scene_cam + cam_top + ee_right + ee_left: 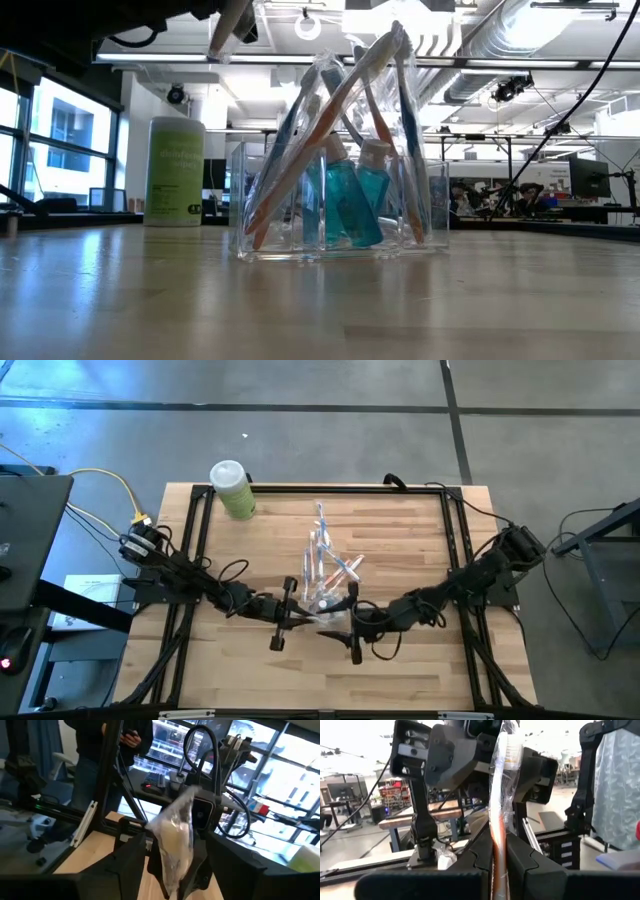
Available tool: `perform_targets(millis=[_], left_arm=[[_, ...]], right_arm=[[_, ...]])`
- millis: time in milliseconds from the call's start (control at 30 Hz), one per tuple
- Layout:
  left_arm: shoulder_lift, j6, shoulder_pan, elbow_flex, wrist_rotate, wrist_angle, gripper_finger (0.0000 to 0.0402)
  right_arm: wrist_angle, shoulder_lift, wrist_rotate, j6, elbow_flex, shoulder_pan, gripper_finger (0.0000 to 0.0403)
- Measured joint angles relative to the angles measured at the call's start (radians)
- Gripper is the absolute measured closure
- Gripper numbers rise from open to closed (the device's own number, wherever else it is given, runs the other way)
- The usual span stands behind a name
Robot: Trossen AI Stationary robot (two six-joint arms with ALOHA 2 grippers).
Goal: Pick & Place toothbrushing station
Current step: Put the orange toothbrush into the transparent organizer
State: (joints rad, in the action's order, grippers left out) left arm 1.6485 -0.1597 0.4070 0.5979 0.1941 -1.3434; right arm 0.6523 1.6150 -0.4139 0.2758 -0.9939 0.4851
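Note:
A clear plastic holder stands on the table's middle. In it lean several wrapped toothbrushes and small teal bottles. Near of the holder my left gripper is shut on one orange-handled toothbrush in a clear wrapper. My right gripper faces it, open. Its fingers stand on either side of the wrapped toothbrush's upper end, with gaps showing on both sides. My left gripper pinches the wrapped toothbrush's orange handle between its two fingers, in its lower part. The fingers come about level from the table's left and lie across the brush. The brush stands upright above them, head up, lifted clear of the table.
A light-green bottle with a white cap stands at the table's far left. A black frame runs around the table top. A person stands beyond the table's left side.

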Motion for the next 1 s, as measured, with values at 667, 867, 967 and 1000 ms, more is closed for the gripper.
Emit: perform_targets(millis=[667,867,967,1000], left_arm=[[0.013,0.005,-0.005,0.0,0.008,0.001,0.0385],[0.013,0.003,-0.005,0.001,0.01,0.023,0.0376],[0.013,0.002,-0.001,0.001,0.006,0.023,0.0349],[0.013,0.001,0.002,0.001,0.006,0.024,0.0337]], right_arm=[[-0.061,0.001,0.041,0.01,-0.002,-0.031,0.0387],[-0.073,0.001,0.046,0.01,-0.002,-0.031,0.0392],[-0.079,0.001,0.051,0.008,-0.002,-0.031,0.0392],[-0.082,0.001,0.055,0.004,-0.002,-0.03,0.0392]])
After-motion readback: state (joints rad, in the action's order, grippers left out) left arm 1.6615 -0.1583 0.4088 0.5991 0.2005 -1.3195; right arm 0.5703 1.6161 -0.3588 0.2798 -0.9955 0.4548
